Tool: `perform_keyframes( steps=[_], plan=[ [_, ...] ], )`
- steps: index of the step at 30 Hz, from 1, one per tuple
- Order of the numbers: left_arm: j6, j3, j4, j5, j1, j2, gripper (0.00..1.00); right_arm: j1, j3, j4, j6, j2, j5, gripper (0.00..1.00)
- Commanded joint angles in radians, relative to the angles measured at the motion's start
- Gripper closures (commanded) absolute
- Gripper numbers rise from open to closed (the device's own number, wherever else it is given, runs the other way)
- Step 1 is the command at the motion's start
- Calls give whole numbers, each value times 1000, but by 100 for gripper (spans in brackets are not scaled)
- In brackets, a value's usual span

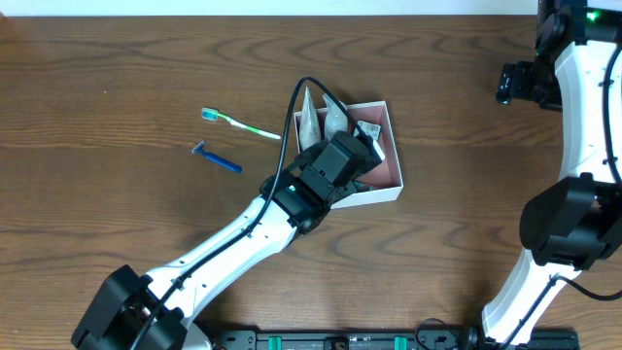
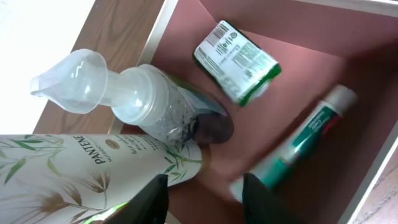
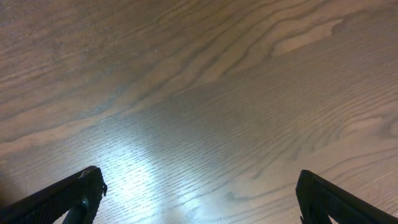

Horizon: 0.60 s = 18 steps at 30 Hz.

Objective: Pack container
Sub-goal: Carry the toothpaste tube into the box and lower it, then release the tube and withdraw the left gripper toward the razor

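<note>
Overhead, the container (image 1: 387, 167) sits just off the middle of the table (image 1: 117, 58), toward 2 o'clock. The left arm comes in from 7 o'clock and its wrist covers much of the box, so the left gripper's fingers cannot be seen from here. Two pale bottles poke out over the container's rim at 11 o'clock. A green toothbrush (image 1: 241, 123) lies on the wood at 10 o'clock from the box, and a blue razor (image 1: 216, 157) at 9 o'clock, both well apart from it. The right arm stands along the 3 o'clock edge, its wrist up near 1 o'clock, far from the box.

Next, the left wrist view looks down into the container (image 2: 323, 31). The left gripper (image 2: 205, 180) hangs over the pink floor with its fingers apart and nothing between them. A shampoo bottle (image 2: 74, 174) lies at 8 o'clock, and a clear pump bottle (image 2: 130, 99) rests against it at 10 o'clock, its nozzle reaching over the white rim. A green-and-white packet (image 2: 236, 62) lies at 12 o'clock, and a green-and-white tube (image 2: 305, 143) lies slanted at 4 o'clock.

Lastly, the right wrist view shows the right gripper (image 3: 199, 180) spread wide over bare wood.
</note>
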Motion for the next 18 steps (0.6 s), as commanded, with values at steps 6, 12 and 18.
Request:
perform_keyframes(
  steps=[6, 12, 18],
  plan=[
    [-93, 32, 8, -27, -3, -51, 45, 7, 19, 0, 18, -5, 3, 1],
    [-290, 44, -5, -74, -2, -236, 33, 7, 19, 0, 18, -5, 3, 1],
    [-488, 44, -89, -217, 25, -464, 23, 7, 19, 0, 18, -5, 3, 1]
  ],
)
